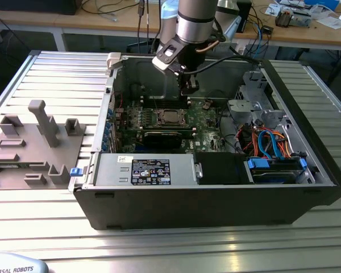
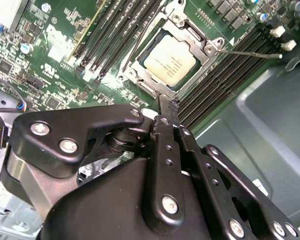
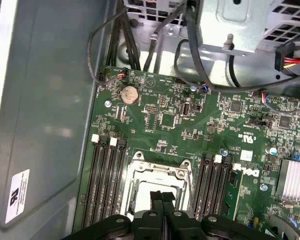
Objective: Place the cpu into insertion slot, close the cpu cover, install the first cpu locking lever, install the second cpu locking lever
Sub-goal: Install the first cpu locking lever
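While the gripper (image 1: 188, 86) hangs inside the open case (image 1: 216, 199), its jaws are pressed together, finger against finger, with nothing held between them. Both wrist views show it plainly: the two black fingertips (image 3: 156, 200) meet along one thin seam.

And look just ahead of those tips, there's the socket! The cpu (image 2: 170, 64) is seated in it, lying flat, its pale metal top showing through the square window of the cover (image 2: 150, 79). The cover is down over the chip and frames it on every side. In the exterior view the jaws hover above the board (image 3: 190, 125), close over the socket but clear of it, so there is no contact with chip or cover.

Now the lever (image 2: 250, 52): a thin rod runs out from a socket corner beyond the tips and crosses the memory slots (image 2: 225, 75) on the far side of the jaws. Whether it is latched, I cannot tell. More slots flank the socket on both sides of the fingers in the first wrist view.

Farther ahead of the jaws, past the socket, a coin cell (image 3: 129, 93) sits on the board, with black cables (image 3: 140, 45) looping beyond it toward the case wall. Well away from the jaws, outside the case, a grey fixture (image 1: 34, 142) stands on the ribbed table (image 1: 159, 250).
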You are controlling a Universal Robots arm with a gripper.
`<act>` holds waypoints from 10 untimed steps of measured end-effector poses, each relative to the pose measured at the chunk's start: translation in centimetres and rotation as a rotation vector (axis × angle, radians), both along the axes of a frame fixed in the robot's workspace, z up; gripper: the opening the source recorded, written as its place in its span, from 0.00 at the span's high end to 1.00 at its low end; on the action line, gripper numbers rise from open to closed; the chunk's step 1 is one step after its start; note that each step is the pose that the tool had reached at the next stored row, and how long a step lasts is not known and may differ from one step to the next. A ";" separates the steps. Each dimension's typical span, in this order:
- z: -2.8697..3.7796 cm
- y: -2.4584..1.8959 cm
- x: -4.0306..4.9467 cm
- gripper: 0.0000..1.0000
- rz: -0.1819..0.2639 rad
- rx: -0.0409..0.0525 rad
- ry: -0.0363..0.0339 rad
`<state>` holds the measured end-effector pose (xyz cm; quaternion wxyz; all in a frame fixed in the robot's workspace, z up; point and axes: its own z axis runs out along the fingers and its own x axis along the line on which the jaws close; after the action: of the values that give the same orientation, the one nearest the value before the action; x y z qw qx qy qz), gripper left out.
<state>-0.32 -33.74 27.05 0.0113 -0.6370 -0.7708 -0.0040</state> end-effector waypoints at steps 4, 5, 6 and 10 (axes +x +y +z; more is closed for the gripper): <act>0.00 0.00 0.00 0.89 0.058 0.0000 0.0000; 0.00 0.00 0.00 0.89 0.077 0.0000 0.0000; 0.00 0.00 0.00 0.89 0.088 0.0000 0.0000; 0.00 0.00 0.00 0.89 0.148 0.0001 0.0000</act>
<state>-0.32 -33.74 27.05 0.0115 -0.5781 -0.8159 -0.0032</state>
